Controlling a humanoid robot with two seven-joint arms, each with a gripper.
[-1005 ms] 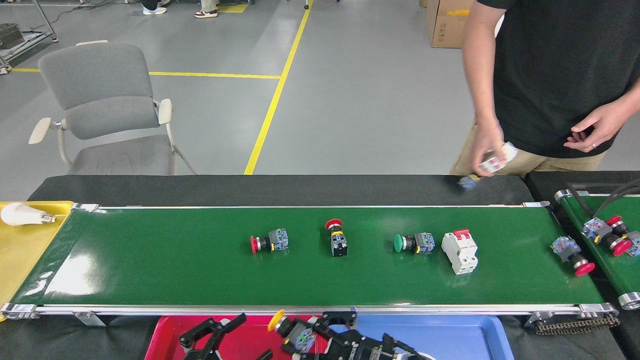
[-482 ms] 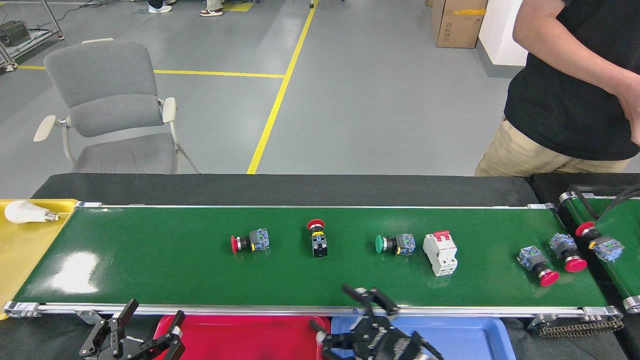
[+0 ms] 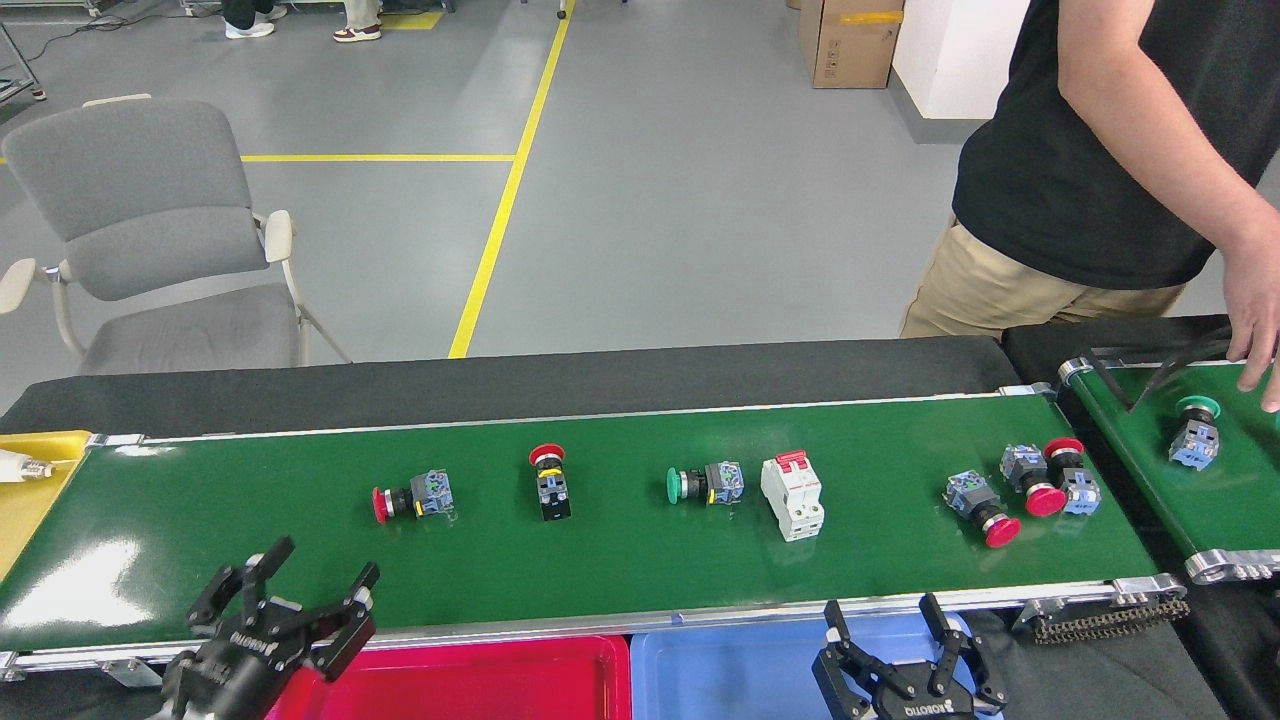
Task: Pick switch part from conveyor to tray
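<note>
The conveyor (image 3: 620,560) runs across the head view with several switch parts on it: a red-button one (image 3: 410,497), a red-capped black one (image 3: 549,483), a green-button one (image 3: 704,484), a white breaker (image 3: 793,495) and three red-button ones near the right end (image 3: 980,505). My left gripper (image 3: 318,575) is open and empty at the belt's near edge, front left of the red-button part. My right gripper (image 3: 882,615) is open and empty over the blue tray (image 3: 730,670). A red tray (image 3: 480,680) lies beside the blue one.
A yellow tray (image 3: 30,500) with a light bulb (image 3: 20,465) sits at the left end. A shorter green belt (image 3: 1230,500) at the right carries a green-button switch (image 3: 1193,440), with a person's hand (image 3: 1258,320) just above it. A grey chair (image 3: 150,250) stands behind.
The switch parts have shifted left in the view. My left gripper moved to the belt's near edge. The right gripper, which held a yellow-button part a second ago, is now empty farther right.
</note>
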